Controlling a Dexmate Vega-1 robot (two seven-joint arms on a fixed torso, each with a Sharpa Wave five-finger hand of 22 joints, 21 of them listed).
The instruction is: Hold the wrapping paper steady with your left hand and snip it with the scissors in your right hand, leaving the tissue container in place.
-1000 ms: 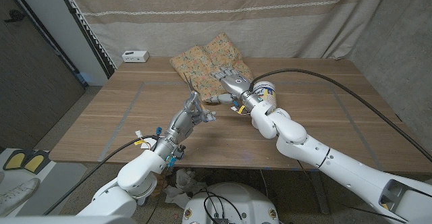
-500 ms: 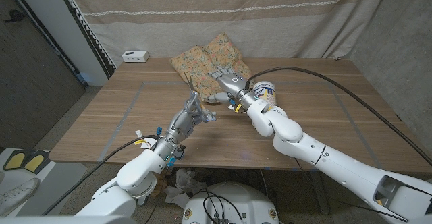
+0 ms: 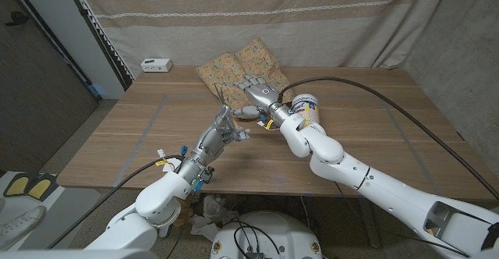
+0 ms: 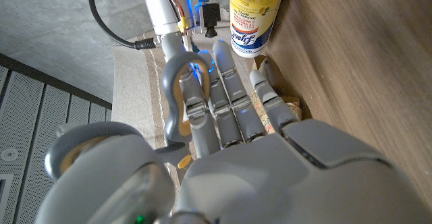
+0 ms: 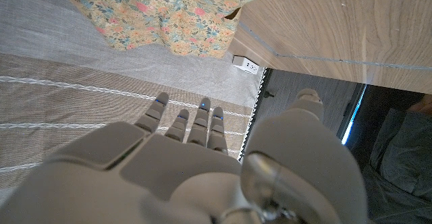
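Two white, glossy, rounded arm shells. Left hand [image 3: 221,134] and right hand [image 3: 257,95] both grey metal with jointed segmented fingers; small blue lights at right fingertips [image 5: 202,105]. Thick black cables along both forearms. Yellow tags and blue fittings at left wrist.

The right hand [image 3: 256,95] reaches over floral wrapping paper [image 3: 234,68] on the wooden worktop [image 3: 140,138], beside a tissue container [image 3: 309,108]; the left hand [image 3: 222,132] grips scissors [image 3: 221,97].

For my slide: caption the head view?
Left hand holds scissors; right hand reaches over floral wrapping paper beside tissue container.
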